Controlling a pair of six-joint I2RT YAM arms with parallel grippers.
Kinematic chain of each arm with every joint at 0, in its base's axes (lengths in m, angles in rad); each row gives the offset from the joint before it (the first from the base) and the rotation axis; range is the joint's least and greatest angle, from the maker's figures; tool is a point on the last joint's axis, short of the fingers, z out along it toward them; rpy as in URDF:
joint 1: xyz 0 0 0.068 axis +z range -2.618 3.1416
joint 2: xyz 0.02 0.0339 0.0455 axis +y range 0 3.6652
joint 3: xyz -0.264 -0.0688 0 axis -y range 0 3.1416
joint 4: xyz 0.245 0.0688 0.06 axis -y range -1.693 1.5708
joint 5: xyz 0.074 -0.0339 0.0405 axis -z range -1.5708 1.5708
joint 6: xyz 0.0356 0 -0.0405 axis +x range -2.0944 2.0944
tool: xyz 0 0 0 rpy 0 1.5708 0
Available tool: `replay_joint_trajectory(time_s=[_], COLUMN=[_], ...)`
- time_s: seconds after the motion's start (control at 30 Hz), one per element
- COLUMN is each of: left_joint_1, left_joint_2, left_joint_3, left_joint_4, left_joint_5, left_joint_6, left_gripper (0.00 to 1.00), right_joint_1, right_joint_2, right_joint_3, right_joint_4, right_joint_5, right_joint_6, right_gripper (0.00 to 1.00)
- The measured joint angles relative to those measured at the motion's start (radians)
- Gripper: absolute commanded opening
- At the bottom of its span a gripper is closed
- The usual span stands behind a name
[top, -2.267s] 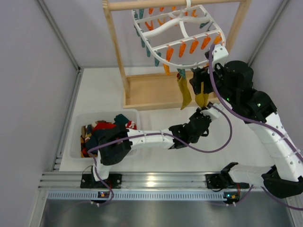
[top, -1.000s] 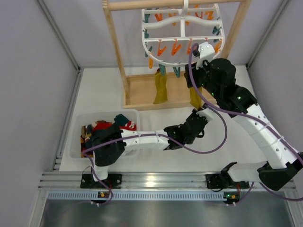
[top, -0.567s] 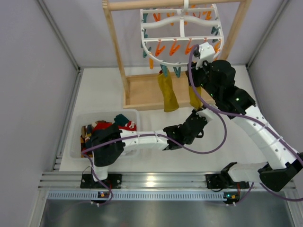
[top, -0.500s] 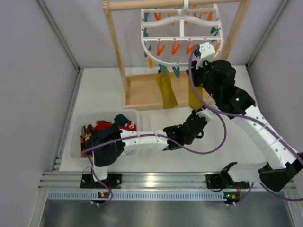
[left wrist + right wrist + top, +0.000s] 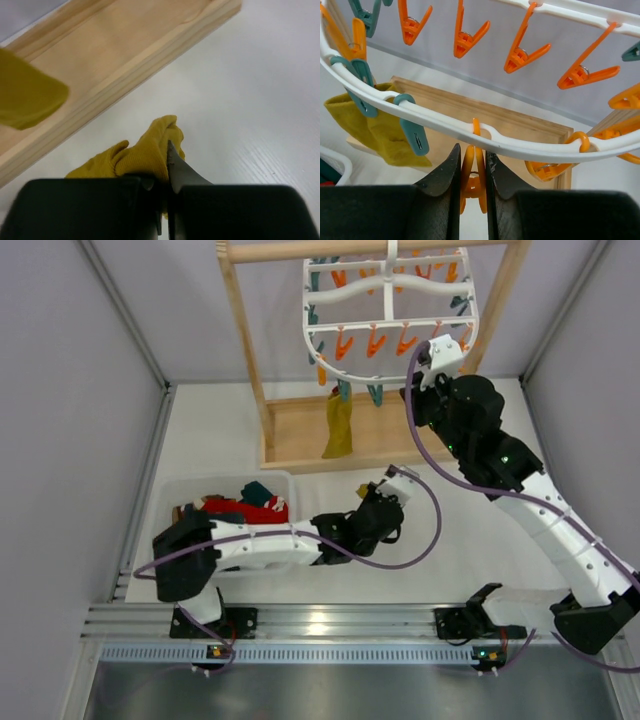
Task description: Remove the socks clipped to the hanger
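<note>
**Item 1.** hanger (image 5: 440, 128): white oval plastic frame with crossbars. It hangs by its hook from the top rail of the wooden stand (image 5: 243, 350). Orange and teal pegs dangle from the rim and bars.

**Item 2.** hanging mustard sock (image 5: 338, 428): 1 piece, limp. It hangs under the hanger's near-left rim, among the teal pegs (image 5: 415, 135). It sits above the stand's flat base and clear of the tabletop (image 5: 260, 100).

**Item 3.** held mustard sock (image 5: 140, 157): 1 piece, bunched. It is held above the white tabletop just in front of the edge of the stand's base, off the hanger and well below it.

**Item 4.** left gripper (image 5: 166, 165): low over the tabletop, arm stretched forward from its base. It is clenched on the held mustard sock, with the fabric pinched between the 2 fingers.

**Item 5.** right gripper (image 5: 472, 172): raised to the hanger's near rim, toward its right side. It is squeezed onto 1 orange peg (image 5: 469, 162) that dangles from the rim, with 1 finger touching each flank.

**Item 6.** bin (image 5: 230, 476): clear plastic tub on the tabletop at the left, near the left arm's base and right beside the stand's base.

**Item 7.** binned socks (image 5: 245, 508): red, teal and dark pieces heaped inside the bin. The left arm partly covers them in the top view.
</note>
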Motion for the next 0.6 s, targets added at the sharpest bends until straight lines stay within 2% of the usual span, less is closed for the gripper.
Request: replay_joint_trajectory(time_s=[0.17,0.33,0.43,0.6], left_joint_1=[0.036,0.162,0.29,0.599], left_joint_2=[-0.245,-0.546,-0.684,-0.831], left_joint_3=[-0.017,-0.125,-0.2,-0.332], left_joint_4=[-0.225,-0.425,-0.537,-0.664], left_joint_5=[-0.104,-0.16,-0.151,-0.113], left_joint_6=[-0.162,-0.347,-0.429,-0.521], left_gripper=[0.0,0.0,0.0,0.0], right_joint_1=[-0.023,-0.077,-0.114,-0.14], right_joint_2=[-0.041,-0.085,-0.088,-0.08], right_joint_3=[-0.011,-0.037,-0.039,-0.039], right_joint_4=[0.005,0.013,0.014,0.014], right_joint_5=[0.005,0.0,-0.021,-0.044], right_joint_6=[0.012,0.04,0.06,0.08], right_gripper=[0.09,0.09,0.09,0.09])
